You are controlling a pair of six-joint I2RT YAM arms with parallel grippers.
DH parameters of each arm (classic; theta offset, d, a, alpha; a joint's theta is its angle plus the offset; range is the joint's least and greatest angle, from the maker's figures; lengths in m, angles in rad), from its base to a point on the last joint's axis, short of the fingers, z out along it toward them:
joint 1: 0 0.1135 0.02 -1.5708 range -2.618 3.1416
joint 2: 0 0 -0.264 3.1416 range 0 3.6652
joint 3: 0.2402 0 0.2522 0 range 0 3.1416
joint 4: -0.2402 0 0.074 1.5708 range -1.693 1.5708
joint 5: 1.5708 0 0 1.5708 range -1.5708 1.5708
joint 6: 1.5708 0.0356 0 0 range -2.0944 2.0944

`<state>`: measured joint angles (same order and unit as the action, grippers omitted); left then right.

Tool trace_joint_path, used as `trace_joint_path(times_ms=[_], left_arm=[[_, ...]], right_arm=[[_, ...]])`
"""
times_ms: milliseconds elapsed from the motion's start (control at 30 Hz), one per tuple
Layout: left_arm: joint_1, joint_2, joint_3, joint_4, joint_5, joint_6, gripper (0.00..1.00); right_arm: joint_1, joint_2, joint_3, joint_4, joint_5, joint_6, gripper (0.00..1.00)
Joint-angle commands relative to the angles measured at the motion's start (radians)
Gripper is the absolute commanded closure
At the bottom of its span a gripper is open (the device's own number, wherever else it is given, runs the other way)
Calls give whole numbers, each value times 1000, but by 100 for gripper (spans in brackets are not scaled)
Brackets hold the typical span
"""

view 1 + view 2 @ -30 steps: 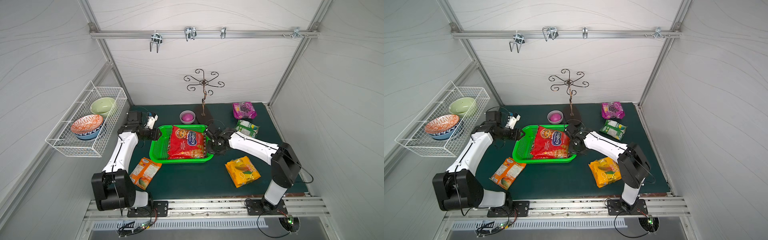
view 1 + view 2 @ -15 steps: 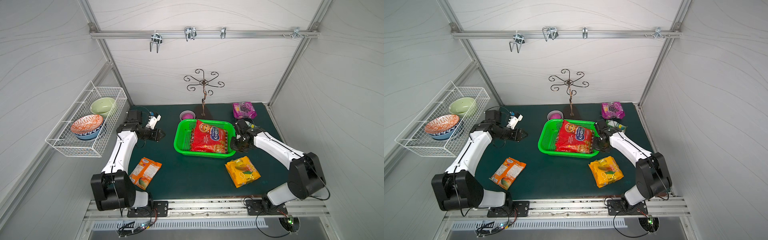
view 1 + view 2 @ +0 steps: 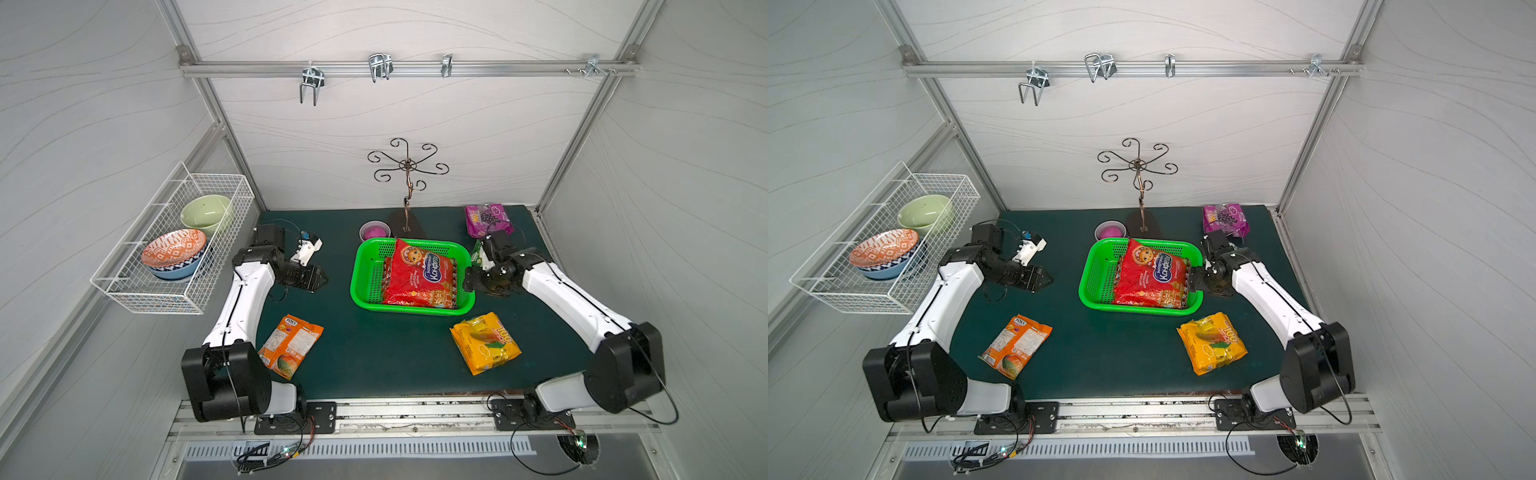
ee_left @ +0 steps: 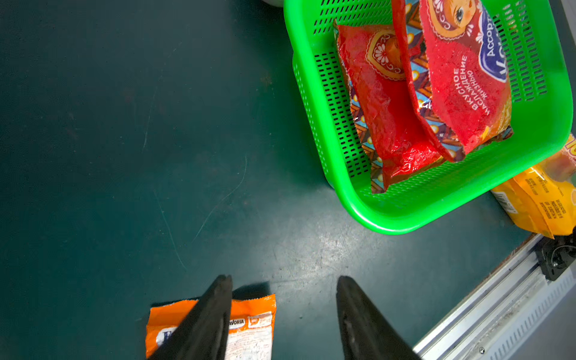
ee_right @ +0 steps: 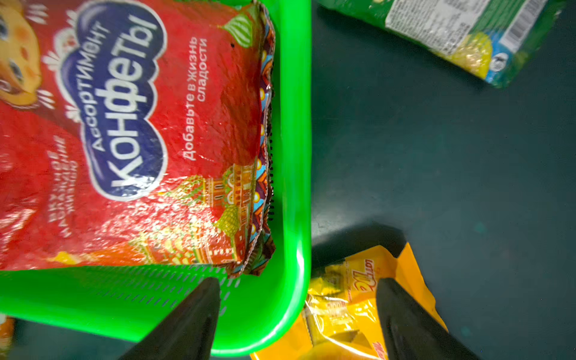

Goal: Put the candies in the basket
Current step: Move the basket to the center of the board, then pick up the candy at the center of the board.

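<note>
Inside the basket [image 3: 365, 274] lie 2 red bags [image 3: 415, 274]; right fingers [image 5: 187, 321] spread wide.

White walls [image 3: 291, 145], dark green tabletop [image 4: 124, 140] (scuffed), aluminium hook rail [image 3: 519, 66]

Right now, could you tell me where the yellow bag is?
In both top views the yellow bag lies on the mat, just off the basket's near right corner.

Robot lab booth, white panels [image 3: 374, 124], aluminium rail [image 3: 498, 68]
</note>
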<state>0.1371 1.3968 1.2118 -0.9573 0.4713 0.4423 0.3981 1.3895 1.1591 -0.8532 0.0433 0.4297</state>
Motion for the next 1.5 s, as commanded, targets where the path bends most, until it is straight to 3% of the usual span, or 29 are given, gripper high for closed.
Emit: trace_joint_path(times_ms=[0, 100, 133, 200, 467, 567, 667, 733, 867, 1033, 1167, 1300, 1467], left_arm=[[3, -7, 15, -45, -31, 38, 42], [9, -7, -8, -67, -87, 74, 42], [16, -9, -16, -83, -108, 99, 41], [38, -9, -23, -121, -141, 150, 39], [116, -9, -37, -270, -290, 243, 35], [116, -22, -78, -268, -269, 272, 32], [103, -5, -81, -295, -137, 339, 29], [48, 36, -67, -331, -101, 350, 30], [-88, 36, -119, -266, -196, 354, 31], [-156, 2, -206, -112, -350, 382, 26], [-159, 6, -275, -46, -314, 435, 26], [-160, -19, -391, 129, -280, 506, 25], [-168, 34, -426, 206, -285, 543, 24]], right_arm=[[-23, -96, -7, -101, -58, -40, 13], [-19, -155, -32, -85, -241, -112, 9], [-6, -174, -39, -60, -318, -144, 3], [49, -195, -37, -24, -362, -179, 1], [429, -40, 93, 119, -300, -351, 5], [517, 48, 145, 186, -251, -354, 7], [542, 87, 162, 264, -250, -332, 8], [542, 91, 164, 293, -236, -321, 8], [542, 70, 174, 269, -167, -332, 7], [542, -3, 103, 270, -73, -322, 5], [538, -54, 66, 287, -21, -317, 3], [532, -56, 71, 286, -13, -323, 3], [530, -41, 96, 267, -11, -331, 3]])
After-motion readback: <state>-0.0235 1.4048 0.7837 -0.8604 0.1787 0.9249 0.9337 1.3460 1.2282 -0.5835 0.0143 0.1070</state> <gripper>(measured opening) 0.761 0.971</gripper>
